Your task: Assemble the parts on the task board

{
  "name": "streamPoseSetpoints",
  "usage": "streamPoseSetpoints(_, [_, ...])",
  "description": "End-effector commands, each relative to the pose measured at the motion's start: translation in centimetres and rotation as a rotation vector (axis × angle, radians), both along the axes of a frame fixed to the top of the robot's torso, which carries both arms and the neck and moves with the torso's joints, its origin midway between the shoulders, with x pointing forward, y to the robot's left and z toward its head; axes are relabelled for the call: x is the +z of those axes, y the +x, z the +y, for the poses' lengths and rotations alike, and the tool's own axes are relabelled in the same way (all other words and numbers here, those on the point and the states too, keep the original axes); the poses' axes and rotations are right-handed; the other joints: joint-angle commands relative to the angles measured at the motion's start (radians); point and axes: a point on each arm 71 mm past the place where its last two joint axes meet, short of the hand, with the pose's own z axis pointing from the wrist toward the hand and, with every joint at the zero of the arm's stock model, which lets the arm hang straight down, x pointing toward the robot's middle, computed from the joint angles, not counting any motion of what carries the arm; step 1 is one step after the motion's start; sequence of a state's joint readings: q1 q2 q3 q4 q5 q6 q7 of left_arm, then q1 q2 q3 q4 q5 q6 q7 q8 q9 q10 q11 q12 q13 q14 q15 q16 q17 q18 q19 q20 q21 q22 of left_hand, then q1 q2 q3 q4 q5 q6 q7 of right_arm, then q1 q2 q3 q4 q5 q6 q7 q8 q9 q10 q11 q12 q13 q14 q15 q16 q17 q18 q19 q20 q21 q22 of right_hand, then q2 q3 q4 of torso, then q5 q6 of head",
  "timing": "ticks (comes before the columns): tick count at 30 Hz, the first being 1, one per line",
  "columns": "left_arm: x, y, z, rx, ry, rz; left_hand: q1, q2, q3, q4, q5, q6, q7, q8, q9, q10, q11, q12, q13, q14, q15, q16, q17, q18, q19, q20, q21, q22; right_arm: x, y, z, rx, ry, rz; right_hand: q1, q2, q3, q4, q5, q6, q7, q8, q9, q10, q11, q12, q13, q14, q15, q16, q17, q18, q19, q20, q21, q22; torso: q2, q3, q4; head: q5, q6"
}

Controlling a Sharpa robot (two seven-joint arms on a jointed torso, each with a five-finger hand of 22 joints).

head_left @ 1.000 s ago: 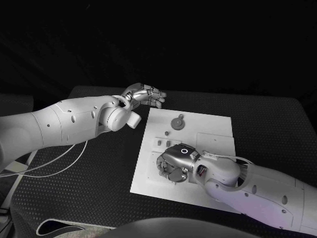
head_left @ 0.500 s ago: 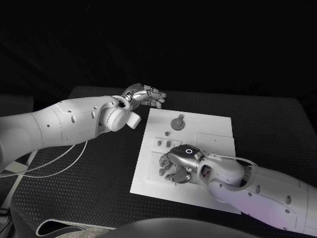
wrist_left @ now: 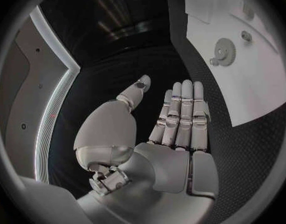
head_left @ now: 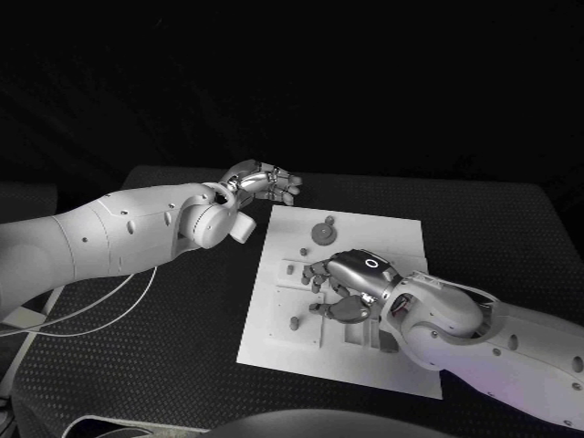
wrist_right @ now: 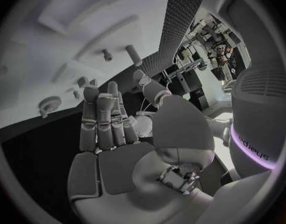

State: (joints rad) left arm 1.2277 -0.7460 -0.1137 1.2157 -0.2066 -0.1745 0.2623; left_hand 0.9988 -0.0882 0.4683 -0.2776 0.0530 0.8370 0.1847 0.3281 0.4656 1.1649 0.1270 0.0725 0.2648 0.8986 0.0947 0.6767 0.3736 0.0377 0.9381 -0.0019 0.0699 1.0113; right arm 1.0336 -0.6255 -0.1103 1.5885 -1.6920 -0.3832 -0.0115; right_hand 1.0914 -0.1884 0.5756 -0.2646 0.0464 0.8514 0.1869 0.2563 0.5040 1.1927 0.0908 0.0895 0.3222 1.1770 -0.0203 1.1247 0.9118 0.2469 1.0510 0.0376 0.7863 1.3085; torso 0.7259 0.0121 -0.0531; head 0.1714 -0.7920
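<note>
Head view: I see the white rectangular task board (head_left: 391, 237) mid-frame | right hand (head_left: 349, 283) over its centre, fingers spread, nothing held | left hand (head_left: 264, 180) at its upper-left corner, fingers straight, released | round grey gear part (head_left: 325, 229) lies on board's upper area.

Head camera looks down; wrist cameras share the task board (head_left: 338, 301).
</note>
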Motion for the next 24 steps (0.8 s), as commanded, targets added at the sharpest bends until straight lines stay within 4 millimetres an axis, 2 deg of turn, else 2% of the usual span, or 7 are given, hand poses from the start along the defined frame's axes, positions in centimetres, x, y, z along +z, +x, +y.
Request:
streamPoseSetpoints(1, [0.1, 0.1, -0.2, -0.013, -0.012, -0.005, -0.001, 0.008, -0.006, 0.001, -0.002, -0.006, -0.001, 0.007, -0.001, 0.0, -0.004, -0.001, -0.001, 0.001, 0.005, -0.005, 0.001, -0.001, -0.003, 0.002, 0.0, -0.001, 1.3, 0.8, -1.2, -0.064, 0.104, 0.063, 0.003, 0.016, 0.006, -0.001, 0.003, 0.014, -0.005, 0.007, 0.0, 0.028, -0.009, 0.014, 0.009, 0.007, -0.009, 0.008, 0.001, 0.015, 0.011, -0.003, 0.006, 0.019, -0.003, -0.0008, -0.003, -0.011, 0.019])
streamPoseSetpoints(5, [0.1, 0.4, 0.0, -0.005, -0.009, -0.009, -0.001, 0.009, -0.007, 0.001, -0.002, -0.006, -0.001, 0.007, -0.001, 0.0, -0.004, -0.001, -0.002, 0.001, 0.005, -0.006, 0.002, -0.001, -0.003, 0.002, 0.0, -0.001, 2.4, 3.1, -4.1, -0.174, 0.096, 0.182, -0.007, 0.036, -0.001, -0.001, 0.003, 0.023, -0.017, 0.013, 0.0, 0.091, -0.027, 0.058, 0.048, 0.01, -0.026, 0.007, -0.001, 0.015, 0.011, -0.005, 0.009, 0.019, -0.008, 0.0, -0.0068, -0.021, 0.038])
streamPoseSetpoints(7, [0.0, 0.5, 0.1, 0.0, -0.007, -0.012, -0.002, 0.009, -0.007, 0.001, -0.002, -0.006, -0.001, 0.007, -0.001, 0.0, -0.004, -0.001, -0.002, 0.001, 0.005, -0.006, 0.002, -0.001, -0.003, 0.002, 0.0, -0.001, 2.8, 4.1, -5.9, -0.227, 0.066, 0.237, -0.018, 0.045, -0.015, 0.001, 0.004, 0.042, -0.037, 0.026, 0.007, 0.161, -0.051, 0.131, 0.119, 0.014, -0.049, 0.007, -0.001, 0.015, 0.015, -0.005, 0.011, 0.017, -0.014, -0.0006, -0.0105, -0.025, 0.048])
streamPoseSetpoints(11, [-0.1, 0.8, 0.3, 0.01, -0.003, -0.015, -0.002, 0.01, -0.007, 0.002, -0.002, -0.006, -0.001, 0.007, -0.001, 0.001, -0.004, 0.0, -0.002, 0.001, 0.005, -0.006, 0.003, -0.001, -0.003, 0.002, 0.0, -0.001, 3.4, 5.5, -9.1, -0.317, 0.037, 0.302, -0.041, 0.067, -0.041, 0.006, 0.006, 0.074, -0.074, 0.051, 0.04, 0.095, -0.086, 0.44, 0.494, 0.051, -0.08, 0.064, 0.028, 0.015, 0.047, -0.022, 0.026, 0.018, -0.02, -0.0023, -0.0163, -0.031, 0.056])
streamPoseSetpoints(15, [-0.1, 0.9, 0.5, 0.017, -0.004, -0.013, -0.003, 0.01, -0.007, 0.002, -0.002, -0.005, -0.001, 0.008, -0.001, 0.001, -0.004, 0.0, -0.001, 0.001, 0.005, -0.006, 0.003, -0.001, -0.003, 0.002, 0.0, -0.001, 3.2, 6.0, -12.0, -0.412, 0.01, 0.385, -0.087, 0.06, -0.036, 0.04, 0.001, 0.092, -0.08, 0.067, 0.078, -0.01, -0.094, 0.706, 0.778, 0.068, -0.09, 0.156, 0.078, 0.015, 0.08, -0.046, 0.066, 0.023, -0.026, -0.0029, -0.0202, -0.034, 0.059])
streamPoseSetpoints(20, [-0.1, 0.9, 0.6, 0.015, -0.005, -0.014, -0.003, 0.011, -0.007, 0.002, -0.002, -0.005, -0.001, 0.008, -0.001, 0.001, -0.004, 0.0, -0.001, 0.001, 0.005, -0.007, 0.003, -0.001, -0.003, 0.002, 0.0, -0.001, 2.5, 5.7, -14.1, -0.465, -0.073, 0.469, -0.127, 0.06, -0.034, 0.069, 0.002, 0.098, -0.082, 0.072, 0.1, -0.011, -0.1, 0.796, 0.849, 0.078, -0.095, 0.211, 0.105, 0.015, 0.095, -0.058, 0.094, 0.023, -0.031, -0.0018, -0.022, -0.05, 0.058])
streamPoseSetpoints(24, [-0.1, 0.8, 0.6, 0.014, -0.006, -0.013, -0.003, 0.011, -0.007, 0.002, -0.002, -0.005, -0.001, 0.008, -0.002, 0.002, -0.004, 0.0, -0.001, 0.002, 0.005, -0.007, 0.004, -0.001, -0.003, 0.002, 0.0, -0.002, 1.5, 4.8, -15.8, -0.499, -0.166, 0.538, -0.212, 0.071, -0.04, 0.134, 0.003, 0.12, -0.094, 0.082, 0.118, 0.009, -0.111, 0.872, 0.897, 0.125, -0.106, 0.266, 0.171, 0.015, 0.117, -0.074, 0.116, 0.022, -0.033, -0.0015, -0.0221, -0.06, 0.055])
